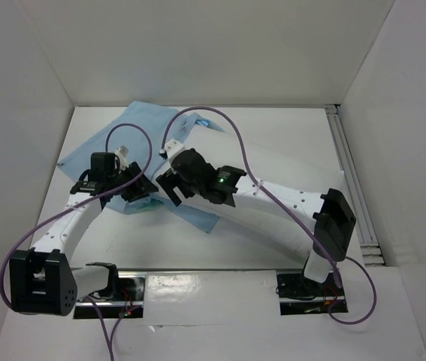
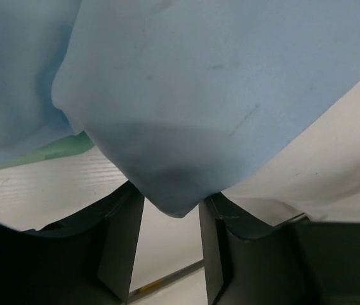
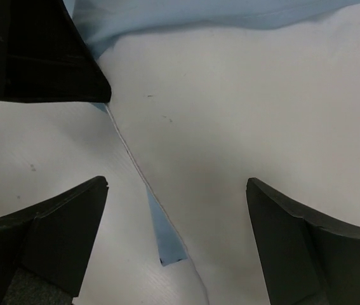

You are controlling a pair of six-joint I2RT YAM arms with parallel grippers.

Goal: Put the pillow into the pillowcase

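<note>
White table (image 1: 310, 124); left pincer (image 2: 171, 196) straddles pillowcase (image 2: 230, 76) fold, grip unclear; right pincer (image 3: 176, 183) gapes wide over pillow (image 3: 262, 95).

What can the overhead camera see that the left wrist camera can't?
Only overhead: the left arm, the right arm, their purple cables, and the whole spread of the pillowcase. Only the left wrist: a close look at a blue fold drooping between the left gripper fingers. Both: blue pillowcase, white pillow, white table.
</note>
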